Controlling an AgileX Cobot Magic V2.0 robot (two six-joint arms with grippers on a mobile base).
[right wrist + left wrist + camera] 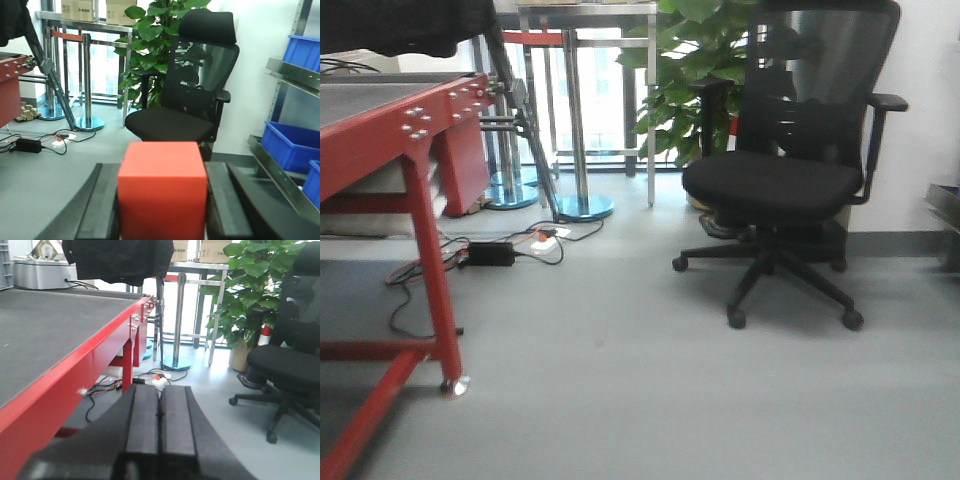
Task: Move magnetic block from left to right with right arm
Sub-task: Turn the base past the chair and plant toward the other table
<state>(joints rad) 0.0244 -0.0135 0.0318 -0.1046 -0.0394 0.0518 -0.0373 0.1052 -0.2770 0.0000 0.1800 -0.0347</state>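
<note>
Count: 1 magnetic block (162,190), 1 office chair (170,122), 1 plant (150,35), 1 red table (60,315), 2 cardboard boxes (80,9) on the far shelf, and 3 blue bins (292,145) on the rack at right. The right gripper (162,202) is held approx. level, facing the chair, w/ the block pinched between its fingers (102,205) near the camera, off the table. The left gripper (160,415) is also level, beside the table's right edge, jaws pressed together w/ nothing between.
</note>
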